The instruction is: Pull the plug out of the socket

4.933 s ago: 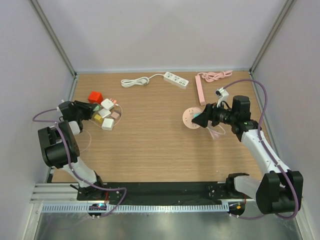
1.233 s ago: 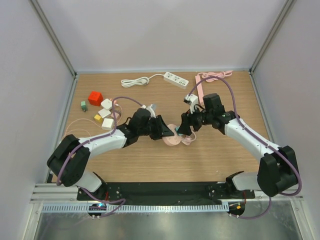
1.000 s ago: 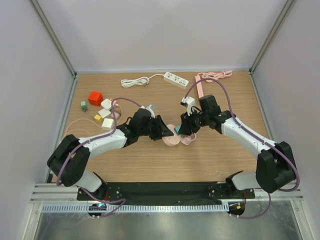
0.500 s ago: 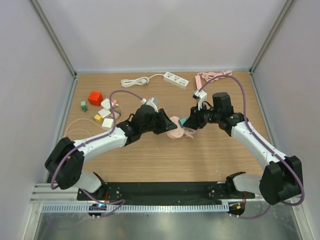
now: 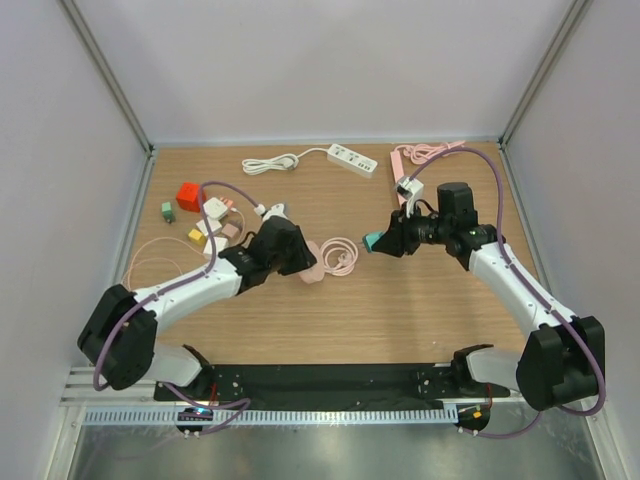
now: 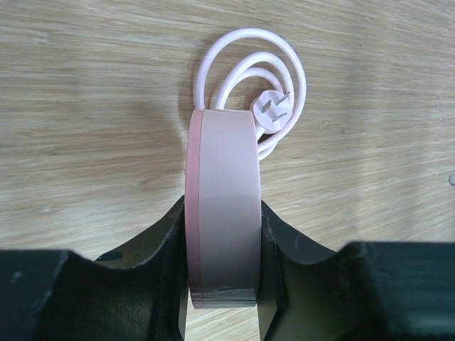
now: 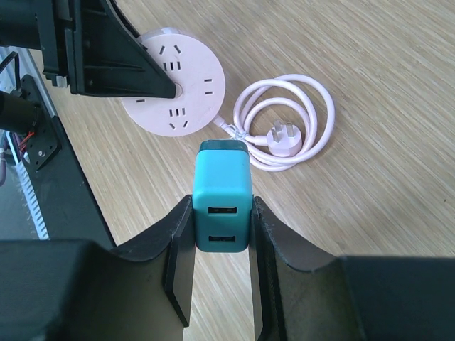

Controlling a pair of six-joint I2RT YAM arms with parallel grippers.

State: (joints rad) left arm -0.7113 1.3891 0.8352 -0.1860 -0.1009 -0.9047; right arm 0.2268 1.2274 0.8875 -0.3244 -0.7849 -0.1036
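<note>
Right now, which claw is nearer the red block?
Left. Left claw, holding the socket, is lower right of the red block; right claw, holding the plug, is farther right.

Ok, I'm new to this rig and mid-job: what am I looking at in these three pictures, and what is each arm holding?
These are two robot arms bolted at the near edge of a wooden table. The wide picture comes from a fixed camera above and behind them. The other two come from a camera on each wrist, looking along its fingers. The left end effector is shut on the round pink socket. The right end effector is shut on the teal plug, which is clear of the socket. Between them lies the socket's coiled pink cable. Farther back lie a white power strip and a pink power strip; at the left, small coloured blocks.
</note>
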